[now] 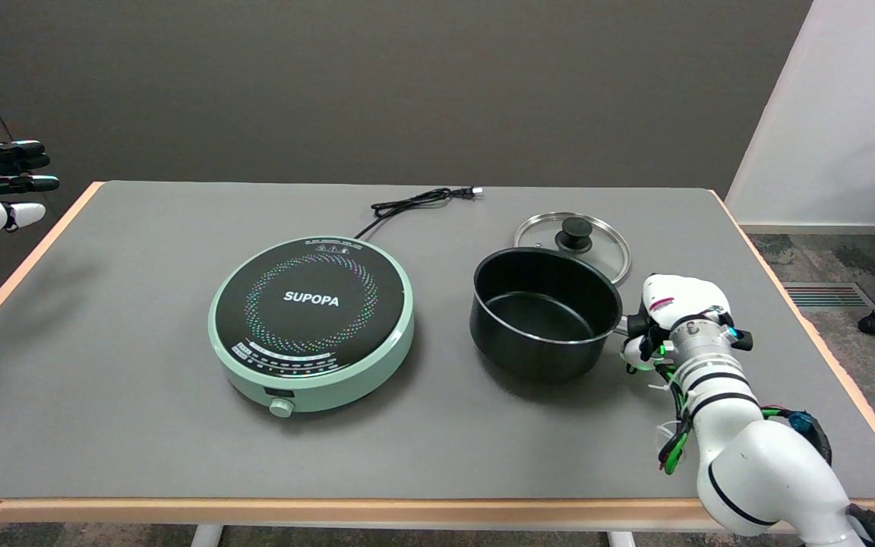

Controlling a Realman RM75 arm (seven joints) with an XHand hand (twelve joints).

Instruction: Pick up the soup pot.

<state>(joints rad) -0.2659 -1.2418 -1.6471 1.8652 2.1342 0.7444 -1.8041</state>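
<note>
One pot: the black soup pot (544,313) stood upright and lidless on the grey table (103,395), right of centre in the frame.
Right hand: the right hand (665,319) sat at the pot's right side, fingers curled in around the pot's side handle; whether the grip was fully closed could not be told.
Lid: a glass lid (573,239) with a black knob lay flat just behind the pot.
Cooker: a mint-green induction cooker (311,322) sat left of the pot, apart from it, its black cord (415,202) trailing toward the upper middle.
</note>
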